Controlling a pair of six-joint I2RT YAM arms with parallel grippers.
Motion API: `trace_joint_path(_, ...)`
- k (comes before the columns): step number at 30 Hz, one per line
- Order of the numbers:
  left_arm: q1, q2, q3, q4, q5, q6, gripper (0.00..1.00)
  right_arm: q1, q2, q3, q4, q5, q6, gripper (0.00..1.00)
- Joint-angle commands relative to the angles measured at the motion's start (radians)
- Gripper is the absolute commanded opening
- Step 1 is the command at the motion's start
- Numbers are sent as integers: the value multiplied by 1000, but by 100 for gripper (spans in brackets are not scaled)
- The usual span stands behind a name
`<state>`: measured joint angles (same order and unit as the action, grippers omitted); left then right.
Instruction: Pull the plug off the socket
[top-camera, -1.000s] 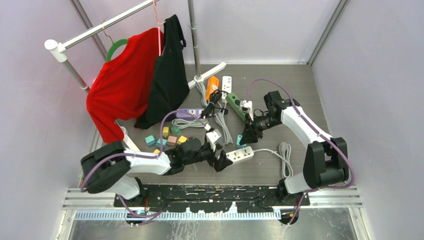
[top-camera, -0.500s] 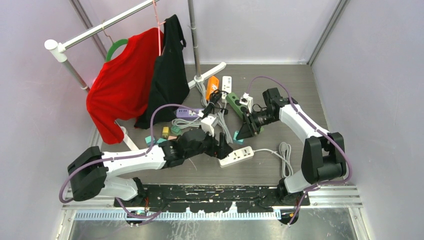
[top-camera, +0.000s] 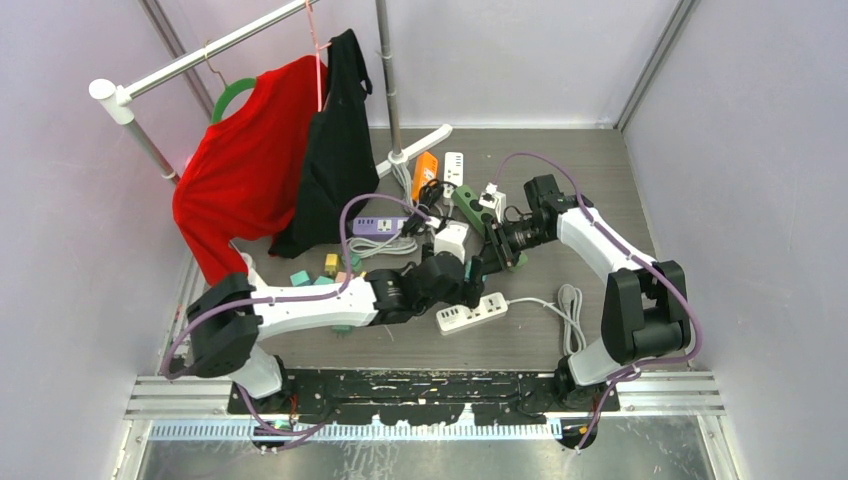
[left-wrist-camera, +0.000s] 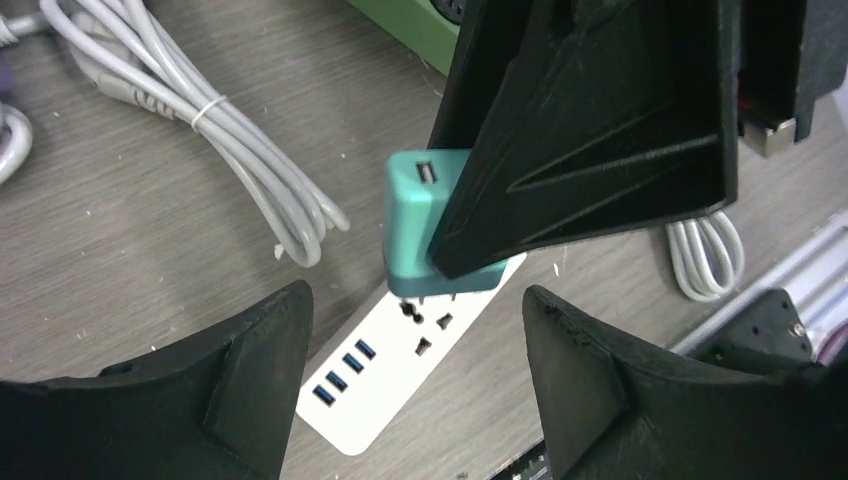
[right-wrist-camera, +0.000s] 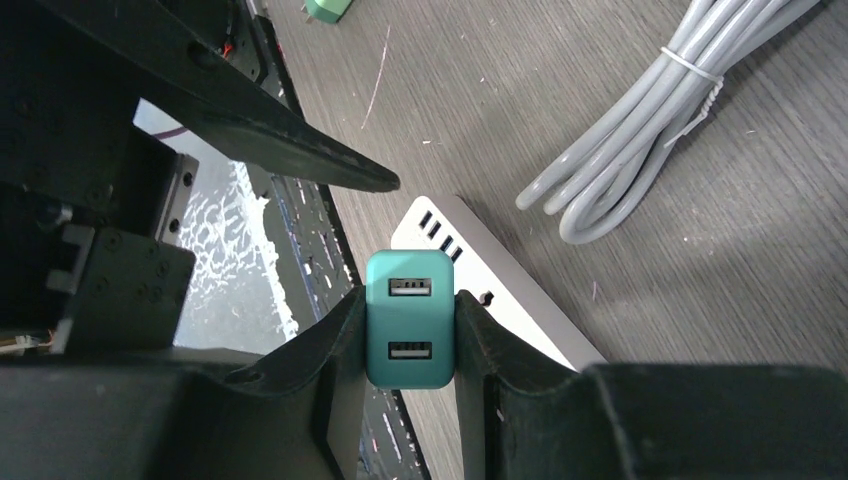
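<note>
A teal two-port USB plug (right-wrist-camera: 408, 320) is pinched between the fingers of my right gripper (right-wrist-camera: 408, 300), which is shut on it. The plug (left-wrist-camera: 420, 220) hangs just above the white power strip (left-wrist-camera: 400, 370), prongs showing and free of the socket holes. My left gripper (left-wrist-camera: 412, 330) is open, its fingers (left-wrist-camera: 250, 380) straddling the plug over the strip. From the top camera, both grippers meet over the strip (top-camera: 470, 313): the left (top-camera: 462, 288) and the right (top-camera: 492, 262).
A bundled grey cable (right-wrist-camera: 640, 140) lies beside the strip, its coil (top-camera: 570, 300) to the right. Behind are a green strip (top-camera: 470, 210), purple strip (top-camera: 385, 225), orange strip (top-camera: 425, 172) and coloured blocks (top-camera: 330, 265). A rack with red (top-camera: 250, 160) and black garments stands at the back left.
My left arm has reached rightward and away from the strip's left end, its fingers narrowing somewhat. The right gripper shifted slightly with the teal plug.
</note>
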<state>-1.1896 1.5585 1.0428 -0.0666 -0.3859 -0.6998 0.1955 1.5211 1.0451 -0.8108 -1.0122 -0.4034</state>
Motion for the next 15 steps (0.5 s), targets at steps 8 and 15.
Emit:
trace_joint_path(8, -40, 175, 221, -135, -222, 51, 67, 12, 8, 26, 25, -34, 32, 13)
trace_joint_path(15, -39, 214, 251, -159, -251, 77, 27, 15, 16, 26, 25, -32, 35, 15)
